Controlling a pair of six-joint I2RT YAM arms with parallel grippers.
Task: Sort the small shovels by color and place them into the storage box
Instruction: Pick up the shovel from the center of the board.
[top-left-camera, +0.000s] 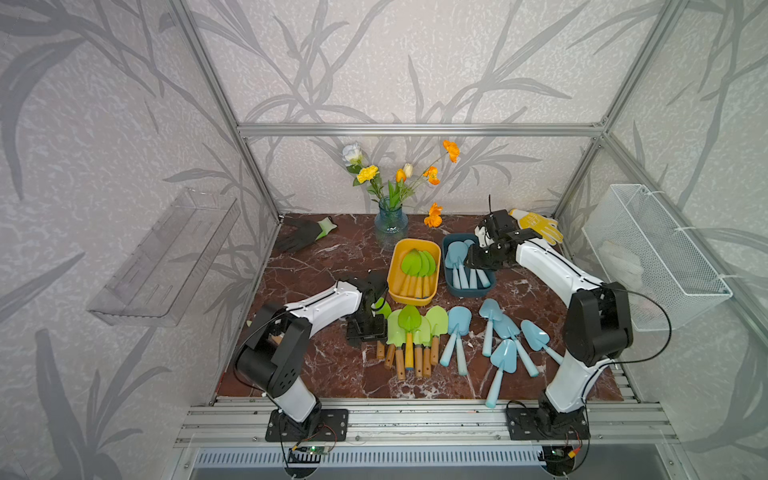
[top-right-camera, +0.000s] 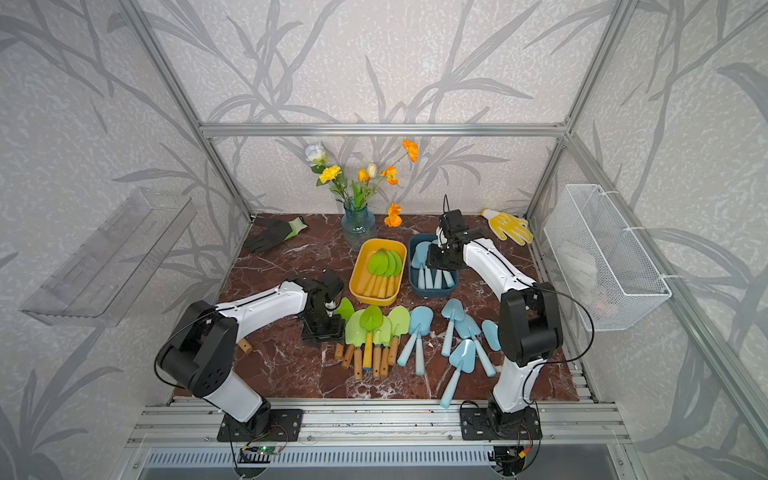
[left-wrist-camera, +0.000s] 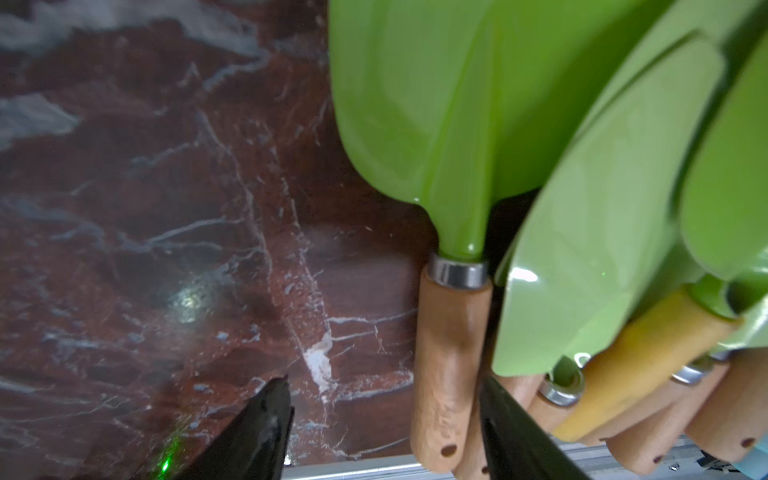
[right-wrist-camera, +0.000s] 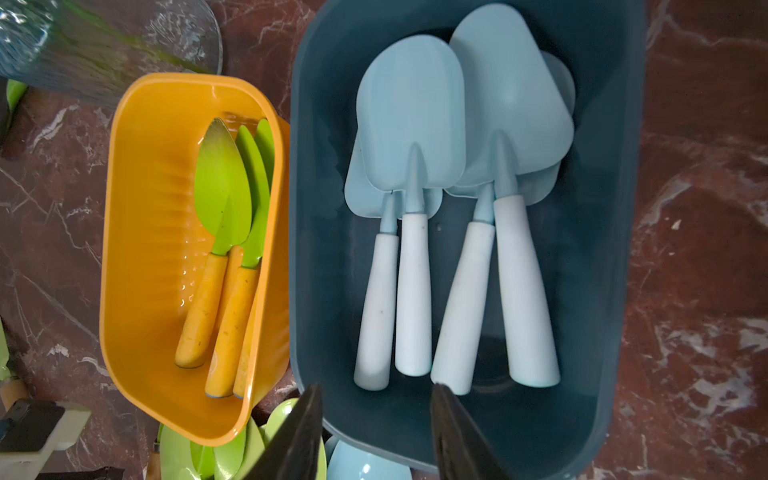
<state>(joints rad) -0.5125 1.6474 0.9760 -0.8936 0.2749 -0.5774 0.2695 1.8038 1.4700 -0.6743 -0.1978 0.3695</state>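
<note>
In a top view the left gripper (top-left-camera: 368, 334) sits beside the green shovels (top-left-camera: 415, 328) on the table (top-left-camera: 332, 257), blades toward the yellow box (top-left-camera: 394, 270), handles toward the near edge. The left wrist view shows open jaws straddling the outermost wooden handle (left-wrist-camera: 449, 365): best close mid-handle, across its length. The right wrist view shows the right gripper (right-wrist-camera: 376, 390) open, empty, above blue shovels (right-wrist-camera: 411, 124) in the blue box (right-wrist-camera: 316, 249)

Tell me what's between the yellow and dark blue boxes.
Nothing: the yellow box and dark blue box stand right up against each other; the right wrist view shows it.
</note>
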